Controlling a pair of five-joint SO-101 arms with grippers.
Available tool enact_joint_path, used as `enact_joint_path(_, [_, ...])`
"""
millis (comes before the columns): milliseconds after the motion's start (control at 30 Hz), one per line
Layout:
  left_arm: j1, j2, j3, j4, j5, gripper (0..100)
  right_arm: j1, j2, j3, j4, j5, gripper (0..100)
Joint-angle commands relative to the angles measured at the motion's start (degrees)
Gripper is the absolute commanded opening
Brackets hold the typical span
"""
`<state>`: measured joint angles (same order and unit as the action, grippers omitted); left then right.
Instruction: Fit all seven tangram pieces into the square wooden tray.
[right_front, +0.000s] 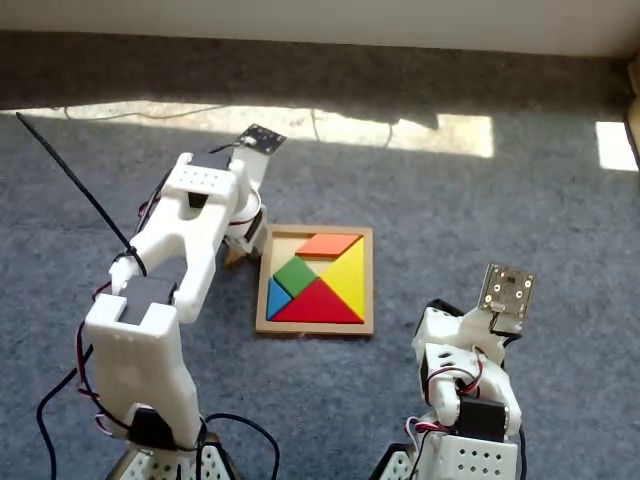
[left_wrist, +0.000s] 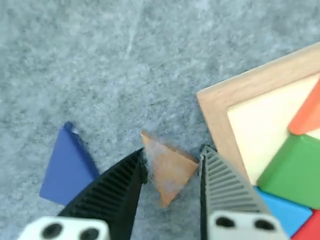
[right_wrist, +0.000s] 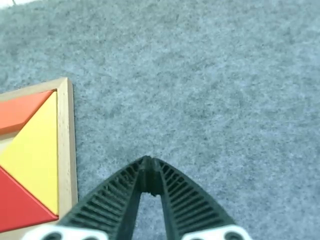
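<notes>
The square wooden tray (right_front: 366, 282) lies on the carpet and holds an orange parallelogram (right_front: 328, 245), a yellow triangle (right_front: 348, 277), a red triangle (right_front: 317, 304), a green square (right_front: 294, 276) and a small light-blue triangle (right_front: 277, 297). A pale gap is left at the tray's far left corner (left_wrist: 252, 125). My left gripper (left_wrist: 172, 157) sits just outside the tray's left rim (left_wrist: 215, 107), closing on a small brown triangle (left_wrist: 167, 170). A dark blue triangle (left_wrist: 67, 167) lies flat on the carpet beside it. My right gripper (right_wrist: 149, 172) is shut with nothing in it, over carpet right of the tray rim (right_wrist: 67, 140).
Grey carpet surrounds the tray, with a sunlit strip (right_front: 400, 128) along the far side. The right arm (right_front: 465, 400) is folded at the near right. Cables (right_front: 240, 425) trail near the left arm's base.
</notes>
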<state>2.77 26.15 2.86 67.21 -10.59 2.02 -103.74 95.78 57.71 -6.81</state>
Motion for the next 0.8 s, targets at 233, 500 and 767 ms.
enact_joint_path(233, [2.6, -0.9, -2.8, 3.1, -2.9, 14, 0.7, 0.2, 7.9, -1.2, -0.4, 0.5])
enact_joint_path(500, [3.3, -13.3, 1.2, 5.2, -10.8, 12, 0.7, 0.2, 7.9, -1.2, -0.4, 0.5])
enact_joint_path(767, [9.5, -18.2, 3.6, 5.2, -23.4, 12, 0.7, 0.2, 7.9, -1.2, -0.4, 0.5])
